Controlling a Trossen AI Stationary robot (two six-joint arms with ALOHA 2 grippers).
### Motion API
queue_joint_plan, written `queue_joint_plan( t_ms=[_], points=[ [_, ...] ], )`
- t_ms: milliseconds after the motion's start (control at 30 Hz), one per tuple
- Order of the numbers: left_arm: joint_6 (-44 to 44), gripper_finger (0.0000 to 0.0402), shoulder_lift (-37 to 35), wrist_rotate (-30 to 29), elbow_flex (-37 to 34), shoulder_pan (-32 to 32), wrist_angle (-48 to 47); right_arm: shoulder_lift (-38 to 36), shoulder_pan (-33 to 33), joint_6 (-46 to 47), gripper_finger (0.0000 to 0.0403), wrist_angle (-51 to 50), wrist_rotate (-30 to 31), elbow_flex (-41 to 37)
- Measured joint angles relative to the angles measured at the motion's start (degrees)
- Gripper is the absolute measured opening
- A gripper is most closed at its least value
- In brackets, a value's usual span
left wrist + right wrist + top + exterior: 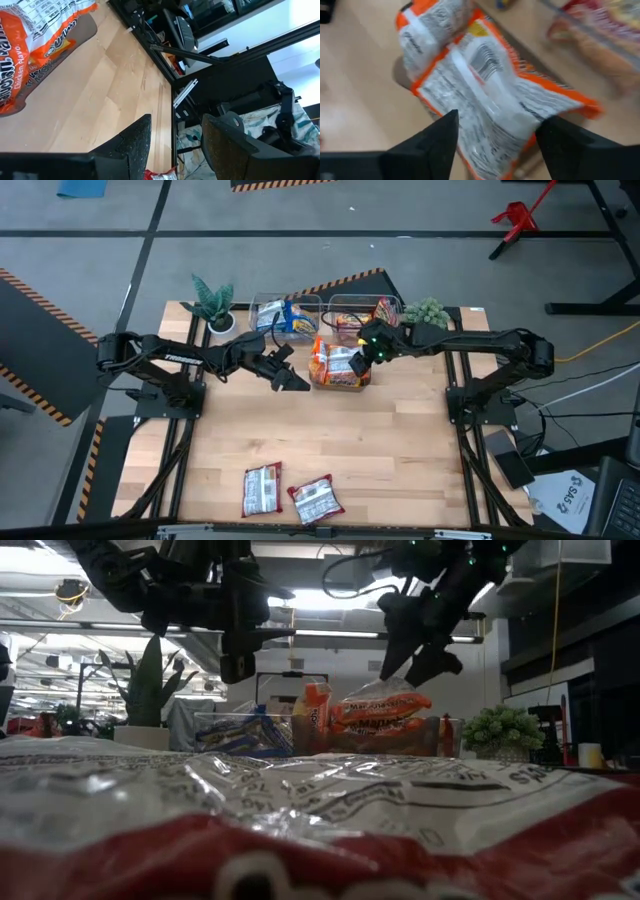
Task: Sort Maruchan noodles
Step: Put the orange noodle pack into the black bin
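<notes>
Both arms reach in over the far middle of the wooden desk (400, 440). The right gripper (372, 356) hangs above a small heap of orange packets (337, 367); its jaws stand apart, and in the right wrist view an orange packet (490, 100) shows between the two dark fingers (432, 142) without either one touching it. From the low view the top packet (380, 705) sits just under the jaws.

The left gripper (291, 380) hovers just left of the same heap, jaws parted around nothing, with bare wood beneath them.

Behind the heap, at the far edge, stand two clear bins: the left bin (262, 308) holds blue-white packets (290, 318), the right bin (345, 305) red ones (384, 311). Two brownish-white packets (262, 488) lie near the front edge, well apart from the rest. A small potted plant (213, 302) stands at the far left and a bushier plant (428, 311) at the far right.
</notes>
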Motion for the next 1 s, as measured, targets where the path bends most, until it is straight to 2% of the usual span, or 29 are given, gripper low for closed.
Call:
queue_joint_plan(
  t_ms=[167,267,367,567,767,900,1000],
  points=[
    [0.0,0.0172,0.0,0.3,0.0,0.0,0.0,0.0,0.0,-2.9,0.0242,-12.0,6.9,7.5],
    [0.0,0.0172,0.0,0.3,0.0,0.0,0.0,-0.9,0.1,-5.1,0.0230,-10.9,8.0,10.9],
    [0.0,0.0172,0.0,0.3,0.0,0.0,0.0,-1.7,0.6,-5.9,0.0211,-4.0,6.4,10.5],
    [0.3,0.0172,0.0,0.2,0.0,0.0,0.0,-1.6,3.5,-4.8,0.0170,21.0,4.2,-2.5],
    [0.2,0.0172,0.0,0.1,0.0,0.0,0.0,-1.6,5.4,-1.0,0.0141,41.9,10.6,-18.3],
    [0.0,0.0172,0.0,-1.3,0.0,0.0,0.0,-1.6,5.3,-0.4,0.0130,49.0,15.2,-24.8],
    [-0.1,0.0172,0.0,-2.6,0.0,0.0,0.0,-1.1,4.6,0.6,0.0124,49.4,15.3,-26.5]
  ],
)
